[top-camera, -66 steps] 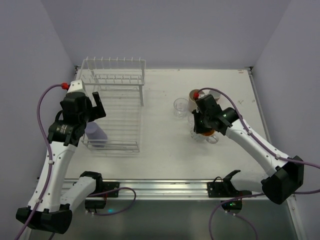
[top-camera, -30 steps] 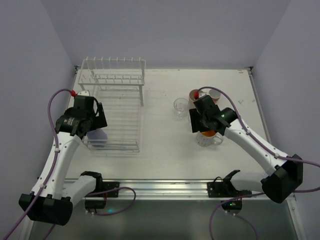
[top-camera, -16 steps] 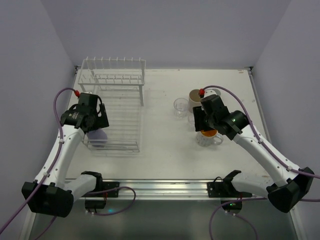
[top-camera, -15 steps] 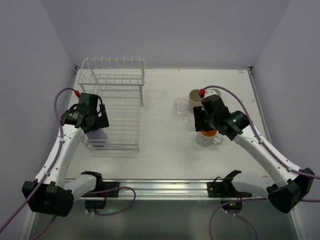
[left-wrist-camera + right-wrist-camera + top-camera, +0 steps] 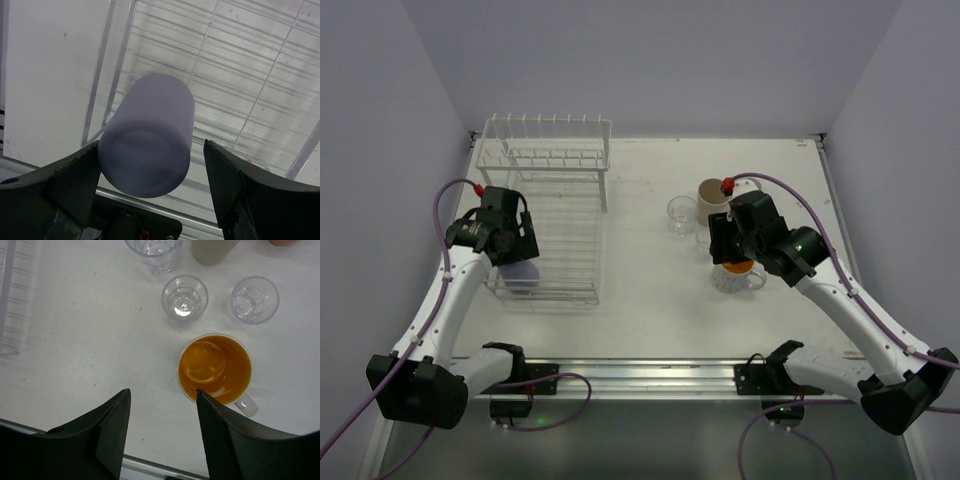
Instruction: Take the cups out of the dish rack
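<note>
Pale lavender walls enclose a white, lightly scuffed table (image 5: 650, 310); at its left rear stands the dish rack (image 5: 570, 240), made of thin white wire, with a raised pronged shelf behind and a flat rectangular basket in front. Only 1 cup appears to be left in it: the lavender cup (image 5: 152, 125), a smooth matte cylinder standing upside down in the basket's near left corner, base toward the left wrist camera. The left gripper (image 5: 515, 258) straddles it, dark fingers (image 5: 70, 175) on either side of the round wall, placed to pinch across it; 1 finger looks to be touching and a sliver of rack shows beside the other, so the jaws are apart, not yet clamped. On the right, the unloaded cups stand upright in a tight cluster, probably to save room: a glossy white mug (image 5: 215, 369) with an orange inside, 3 small clear glasses (image 5: 184, 297) and a tan tumbler (image 5: 710, 192). The right gripper (image 5: 162, 395) hangs above the mug, jaws apart and empty — touching nothing.
</note>
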`<state>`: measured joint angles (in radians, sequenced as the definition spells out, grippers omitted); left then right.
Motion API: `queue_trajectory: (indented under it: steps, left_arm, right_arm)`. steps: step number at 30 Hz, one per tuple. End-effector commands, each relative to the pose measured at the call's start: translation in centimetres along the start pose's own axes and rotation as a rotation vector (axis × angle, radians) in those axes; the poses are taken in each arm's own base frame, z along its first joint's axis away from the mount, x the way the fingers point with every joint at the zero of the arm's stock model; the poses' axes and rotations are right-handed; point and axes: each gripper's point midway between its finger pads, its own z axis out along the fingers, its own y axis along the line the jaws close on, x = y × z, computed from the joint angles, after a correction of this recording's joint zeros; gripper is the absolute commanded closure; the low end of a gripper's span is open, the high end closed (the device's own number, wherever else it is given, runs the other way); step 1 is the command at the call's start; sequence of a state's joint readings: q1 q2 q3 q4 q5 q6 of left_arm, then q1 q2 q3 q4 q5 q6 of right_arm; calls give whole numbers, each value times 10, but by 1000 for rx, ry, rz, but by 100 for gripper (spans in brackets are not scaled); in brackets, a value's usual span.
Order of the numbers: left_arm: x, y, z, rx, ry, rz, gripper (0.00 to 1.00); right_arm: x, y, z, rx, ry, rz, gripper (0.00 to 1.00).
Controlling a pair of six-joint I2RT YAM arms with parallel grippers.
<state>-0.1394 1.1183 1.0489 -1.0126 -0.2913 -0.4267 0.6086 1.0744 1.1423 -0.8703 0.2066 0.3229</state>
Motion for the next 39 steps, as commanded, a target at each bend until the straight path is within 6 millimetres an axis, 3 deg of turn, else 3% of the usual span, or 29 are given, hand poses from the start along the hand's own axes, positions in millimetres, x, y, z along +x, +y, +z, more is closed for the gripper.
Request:
queue_trajectory:
  steps: [1,9,14,17,21,25,28,31,32,35,39]
  left_arm:
    - [4,-4,-1,25,13,-26,17]
    - [16,-16,14,76,47,-34,24]
    - [3,-23,12,109,3,-47,31]
    - [1,-28,13,129,4,-44,41]
    - [0,-31,15,145,-4,-40,65]
    - [-1,-33,15,157,-7,-32,78]
    - [2,-32,19,151,5,-20,58]
    - [3,-32,23,140,20,-5,45]
    - [3,-31,24,129,21,-4,35]
    - [0,-30,26,115,20,-2,24]
    - [-3,-30,28,106,17,0,17]
  right_arm:
    - [-7,7,0,-36,-21,-20,42]
    - [-6,8,-3,-48,-23,-19,42]
    - [-5,9,-5,-56,-24,-14,42]
    - [-4,11,-4,-64,-18,-16,42]
    - [-4,11,-2,-62,-7,-18,42]
    - [-2,12,0,-65,4,-23,42]
    - [-3,12,1,-62,4,-22,42]
    - [-5,12,-1,-64,-4,-21,42]
    - [-5,13,0,-65,-2,-21,42]
    - [-5,14,1,-69,-2,-22,42]
    - [-3,15,4,-73,3,-26,42]
